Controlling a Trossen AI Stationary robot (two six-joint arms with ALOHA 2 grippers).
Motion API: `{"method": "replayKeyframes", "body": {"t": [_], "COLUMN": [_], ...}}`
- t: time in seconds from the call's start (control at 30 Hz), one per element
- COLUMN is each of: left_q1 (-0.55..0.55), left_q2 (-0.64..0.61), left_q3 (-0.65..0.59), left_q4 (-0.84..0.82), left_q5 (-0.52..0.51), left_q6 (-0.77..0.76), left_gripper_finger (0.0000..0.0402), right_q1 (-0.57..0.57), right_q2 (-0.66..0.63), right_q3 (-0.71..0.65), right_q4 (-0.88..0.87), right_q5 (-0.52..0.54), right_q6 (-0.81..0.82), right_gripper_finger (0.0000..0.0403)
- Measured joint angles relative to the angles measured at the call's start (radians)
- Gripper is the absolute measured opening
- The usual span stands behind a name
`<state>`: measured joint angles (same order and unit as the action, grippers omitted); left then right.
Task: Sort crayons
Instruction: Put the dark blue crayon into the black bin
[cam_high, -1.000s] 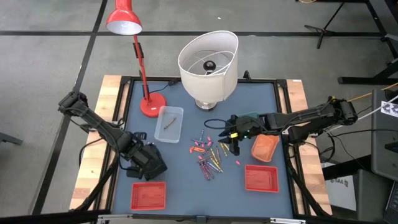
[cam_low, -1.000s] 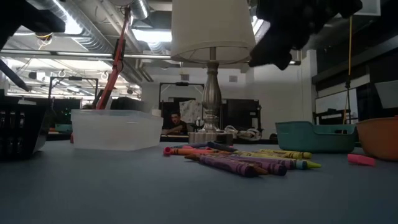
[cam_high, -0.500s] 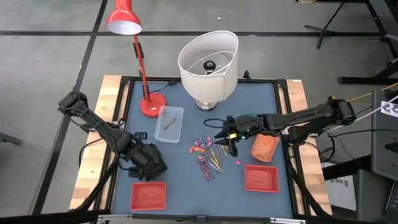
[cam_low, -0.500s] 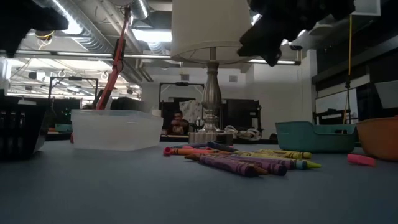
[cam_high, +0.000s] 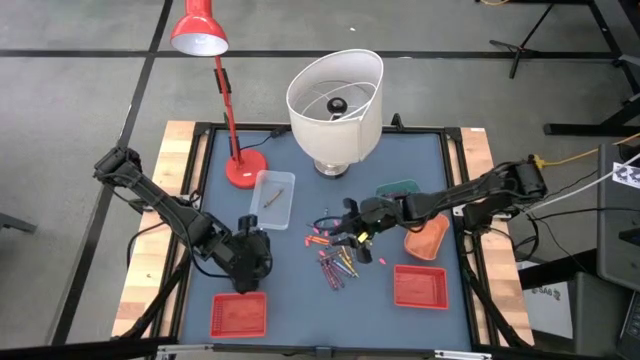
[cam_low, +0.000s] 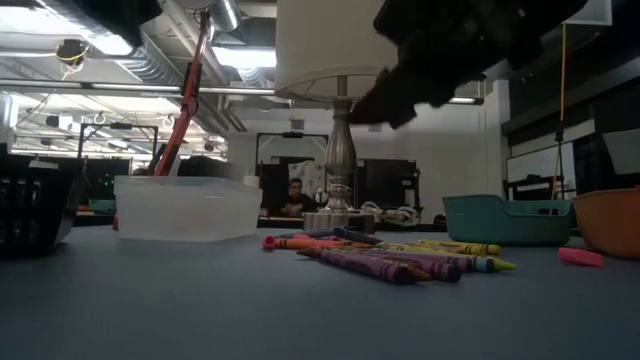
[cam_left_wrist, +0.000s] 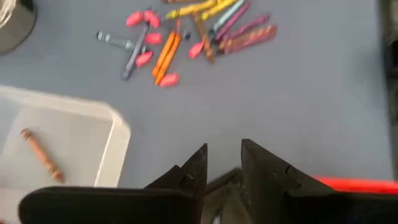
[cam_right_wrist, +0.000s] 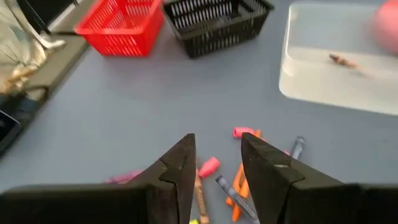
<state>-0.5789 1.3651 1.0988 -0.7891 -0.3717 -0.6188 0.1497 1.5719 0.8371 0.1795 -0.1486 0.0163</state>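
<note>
The crayons lie loose in a heap on the blue-grey table top, also seen in the left wrist view and the low view. One brown crayon lies inside a clear tray. My right gripper hangs open just above the heap's far side, fingers slanting down; short pink eraser caps and orange crayons show past its gap. My left gripper stands open to the left of the heap, above bare table, with nothing between its fingers.
A red basket stands front left and another front right. An orange bin and a teal bin stand right of the heap. A black basket stands beside the left arm. Two lamps stand at the back.
My right gripper has gone toward the table's left edge and down, from beside the orange bin to just over the crayon heap. My left gripper has tipped up and swung a little toward the heap. The crayons have not moved.
</note>
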Motion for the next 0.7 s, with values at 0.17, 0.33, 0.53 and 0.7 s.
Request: {"method": "replayKeyframes", "body": {"t": [0.17, 0.33, 0.53, 0.7], "left_q1": [0.0, 0.0, 0.0, 0.0], "left_q2": [0.0, 0.0, 0.0, 0.0], "left_q3": [0.0, 0.0, 0.0, 0.0], "left_q4": [0.061, 0.069, 0.076, 0.093], "left_q5": [-0.009, -0.009, -0.009, -0.01], "left_q6": [-0.001, -0.001, -0.001, -0.002], "left_gripper_finger": [0.0083, 0.0083, 0.0082, 0.0083], "right_q1": [0.0, 0.001, 0.001, 0.0], "right_q2": [0.062, 0.116, 0.164, 0.189], "right_q3": [0.0, 0.0, 0.0, 0.0], "right_q4": [-0.004, -0.002, 0.0, -0.002], "right_q5": [0.0, 0.001, 0.081, 0.115], "right_q6": [-0.054, -0.1, -0.155, -0.206], "right_gripper_finger": [0.0127, 0.0127, 0.0127, 0.0127]}}
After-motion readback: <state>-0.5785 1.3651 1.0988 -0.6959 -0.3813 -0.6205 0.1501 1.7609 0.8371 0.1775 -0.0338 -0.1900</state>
